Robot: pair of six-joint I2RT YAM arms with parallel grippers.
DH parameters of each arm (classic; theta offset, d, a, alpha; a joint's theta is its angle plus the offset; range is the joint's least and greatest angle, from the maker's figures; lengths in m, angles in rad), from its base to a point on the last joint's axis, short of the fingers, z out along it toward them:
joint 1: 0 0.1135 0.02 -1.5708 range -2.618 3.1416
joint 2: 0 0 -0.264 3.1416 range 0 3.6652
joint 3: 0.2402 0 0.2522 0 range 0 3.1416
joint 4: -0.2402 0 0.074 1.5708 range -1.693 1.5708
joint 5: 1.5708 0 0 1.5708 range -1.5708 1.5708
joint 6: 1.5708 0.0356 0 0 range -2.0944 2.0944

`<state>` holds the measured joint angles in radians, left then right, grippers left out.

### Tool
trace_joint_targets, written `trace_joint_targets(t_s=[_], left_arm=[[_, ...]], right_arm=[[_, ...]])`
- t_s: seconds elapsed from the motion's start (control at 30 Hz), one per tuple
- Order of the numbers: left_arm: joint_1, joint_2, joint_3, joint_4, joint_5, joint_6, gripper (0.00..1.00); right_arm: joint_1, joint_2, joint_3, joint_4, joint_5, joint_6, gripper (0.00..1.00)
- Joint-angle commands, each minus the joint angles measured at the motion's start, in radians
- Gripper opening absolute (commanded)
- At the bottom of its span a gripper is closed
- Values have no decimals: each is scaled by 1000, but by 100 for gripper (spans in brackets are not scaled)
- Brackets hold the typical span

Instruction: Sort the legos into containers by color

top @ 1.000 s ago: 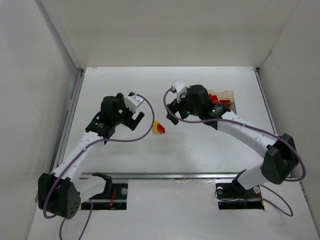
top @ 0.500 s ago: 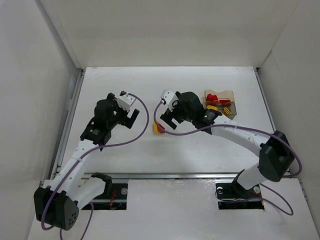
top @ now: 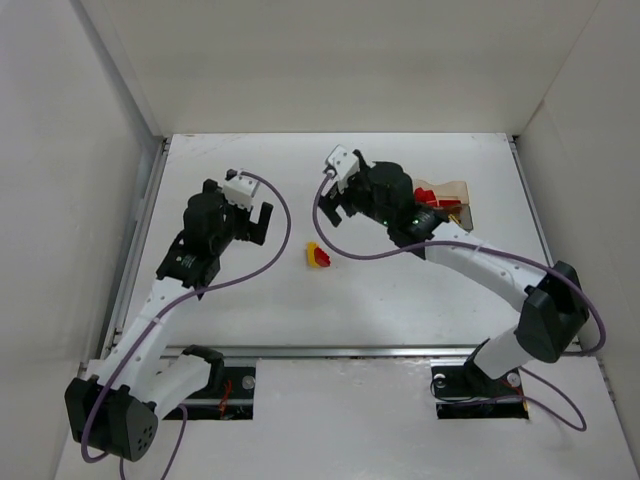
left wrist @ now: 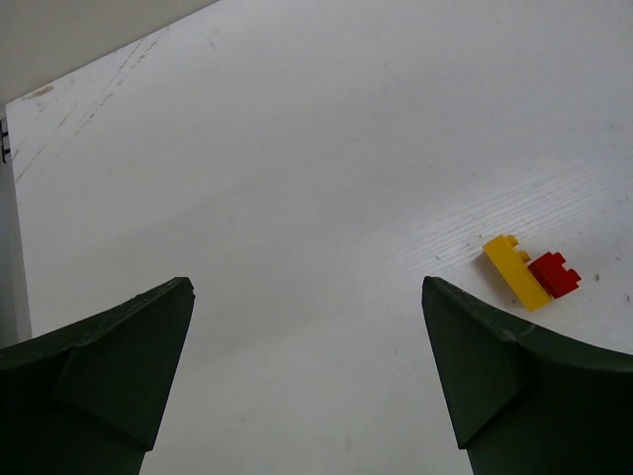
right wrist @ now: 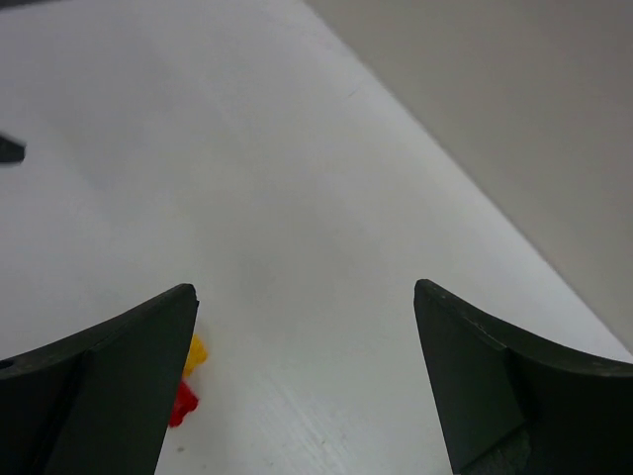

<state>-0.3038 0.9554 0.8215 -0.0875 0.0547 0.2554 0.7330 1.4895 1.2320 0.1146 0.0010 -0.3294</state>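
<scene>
The red-and-yellow clump [top: 318, 257] lies alone mid-table [top: 400, 300], with bare surface open on every side of it. The left gripper [top: 262, 224] hangs to its left and the right gripper [top: 336, 204] just beyond its far side, both with fingers spread wide and nothing between them. The containers [top: 448, 198] stand at the far right, their left part covered by the right arm [top: 480, 262]. Walls [top: 330, 70] close the left, far and right edges; a rail [top: 350, 351] crosses the near edge.
</scene>
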Motion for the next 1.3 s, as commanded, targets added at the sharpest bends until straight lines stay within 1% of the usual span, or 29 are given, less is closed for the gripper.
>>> trace_joint_targets(t_s=[0.0, 0.03, 0.1, 0.13, 0.2, 0.23, 0.3, 0.37, 0.47, 0.57, 0.67, 0.87, 0.9, 1.03, 1.13, 1.27], left_arm=[[3, -12, -13, 49, -33, -33, 100], [3, -12, -13, 58, -73, -22, 100], [3, -21, -38, 77, -101, -22, 100], [3, -21, -38, 89, -111, -10, 100], [3, -21, -38, 100, -124, -10, 100], [3, -21, -47, 100, -124, -10, 100], [3, -21, -47, 109, -112, -10, 100], [3, -21, -47, 109, -84, -10, 100], [3, -21, -58, 109, -84, -1, 100], [3, -21, -68, 118, -84, -1, 100], [3, -21, -78, 118, -75, -1, 100], [3, -30, -87, 118, -55, -10, 100], [3, -30, -87, 118, -55, -10, 100], [3, -40, -87, 109, -55, -10, 100], [3, -40, -87, 109, -46, -10, 100], [3, -49, -87, 109, -46, -10, 100]], right_arm=[[5, 37, -15, -113, -225, -58, 95], [5, 49, -40, -122, -236, -95, 93], [5, 49, -72, -131, -266, -80, 93], [5, 81, -40, -192, -275, -12, 93], [5, 124, 30, -275, -276, 73, 93], [5, 147, 96, -315, -288, 111, 93], [5, 199, 136, -386, -288, 200, 88], [5, 221, 161, -430, -288, 286, 88], [43, 245, 173, -469, -196, 286, 87], [52, 285, 191, -509, -141, 331, 78], [52, 345, 234, -588, -118, 360, 73], [52, 440, 323, -655, -130, 434, 71], [52, 449, 333, -655, -110, 450, 69], [52, 449, 333, -652, -75, 475, 69], [52, 474, 351, -652, -110, 475, 69], [52, 494, 351, -652, -110, 486, 69]])
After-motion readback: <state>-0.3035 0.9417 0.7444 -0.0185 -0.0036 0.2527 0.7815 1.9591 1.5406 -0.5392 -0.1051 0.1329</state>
